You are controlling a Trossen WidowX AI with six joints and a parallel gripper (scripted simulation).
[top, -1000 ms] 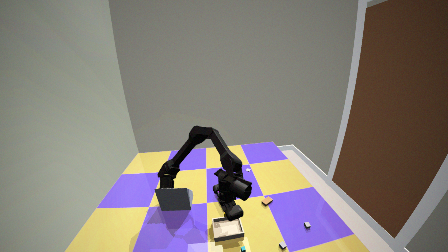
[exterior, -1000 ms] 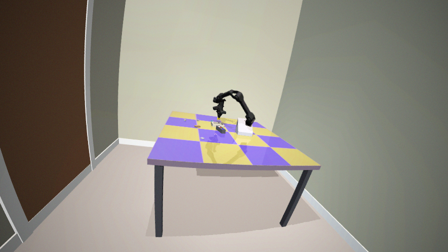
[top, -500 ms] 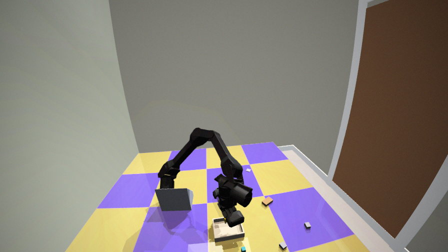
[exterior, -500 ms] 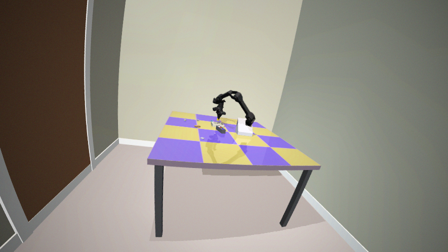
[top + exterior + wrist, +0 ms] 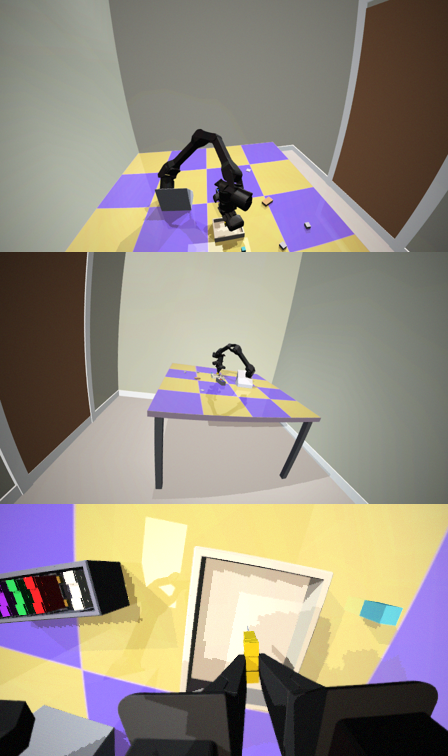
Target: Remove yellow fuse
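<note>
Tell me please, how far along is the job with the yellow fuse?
Done: the small yellow fuse is out of the dark rectangular fuse block, whose slot beside the white fuse shows empty. In hand: the black parallel-jaw gripper is shut on the fuse, above the shallow beige square tray. Left: lower it into the tray and let go.

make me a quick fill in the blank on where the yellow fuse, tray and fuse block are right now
1. The gripper is shut on the ______ fuse.
2. In the wrist view, the held fuse hangs over the ______, not over the fuse block.
3. In the wrist view, the small cyan cube lies on the table outside the tray, on its ______ side.
4. In the wrist view, the fuse nearest the block's dark end is ______.

Missing words: yellow; tray; right; white
</note>
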